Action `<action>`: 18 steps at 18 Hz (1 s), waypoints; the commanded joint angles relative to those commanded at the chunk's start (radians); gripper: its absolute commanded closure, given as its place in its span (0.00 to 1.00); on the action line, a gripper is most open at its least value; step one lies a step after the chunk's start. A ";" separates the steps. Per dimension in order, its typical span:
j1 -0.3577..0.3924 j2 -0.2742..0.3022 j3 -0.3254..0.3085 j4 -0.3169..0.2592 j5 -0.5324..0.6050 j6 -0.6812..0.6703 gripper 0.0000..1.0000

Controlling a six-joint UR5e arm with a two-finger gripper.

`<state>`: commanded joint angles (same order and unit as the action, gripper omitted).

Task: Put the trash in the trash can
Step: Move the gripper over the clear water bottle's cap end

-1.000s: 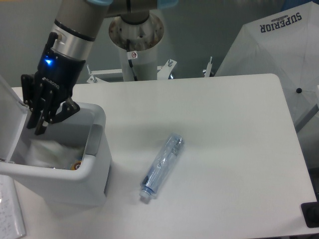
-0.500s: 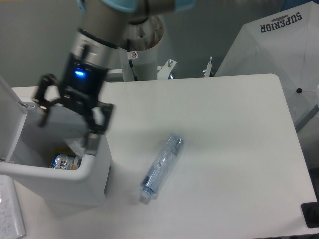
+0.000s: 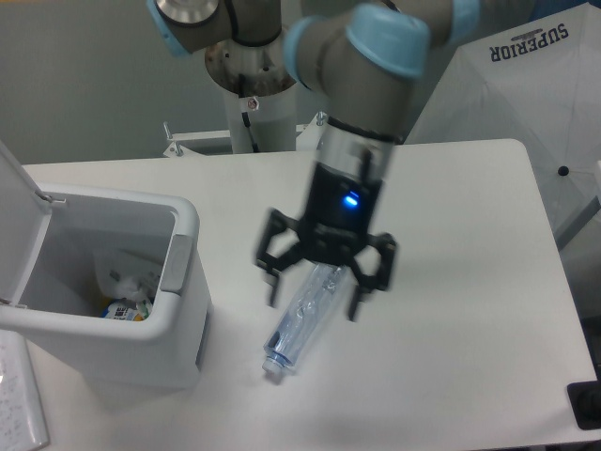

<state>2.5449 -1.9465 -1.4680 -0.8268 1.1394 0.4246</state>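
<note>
Gripper (image 3: 317, 292) spread wide, empty, poised over bottle (image 3: 302, 315). Step judged: bottle pickup. Next: descent, closure, then carry to trash can (image 3: 183, 282), left of gripper.

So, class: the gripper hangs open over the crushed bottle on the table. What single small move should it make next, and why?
Probably lower straight down until the fingers straddle the crushed bottle. The gripper is open above the bottle's upper half and holds nothing, the bottle lies flat on the table, and the trash can stands open to its left with some trash already inside.
</note>
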 joint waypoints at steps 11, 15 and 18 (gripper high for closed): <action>-0.034 -0.104 -0.078 -0.005 0.186 0.182 0.00; -0.063 -0.069 -0.181 -0.005 0.230 0.265 0.00; -0.077 -0.060 -0.212 -0.003 0.275 0.322 0.00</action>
<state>2.4683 -2.0064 -1.6797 -0.8299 1.4141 0.7470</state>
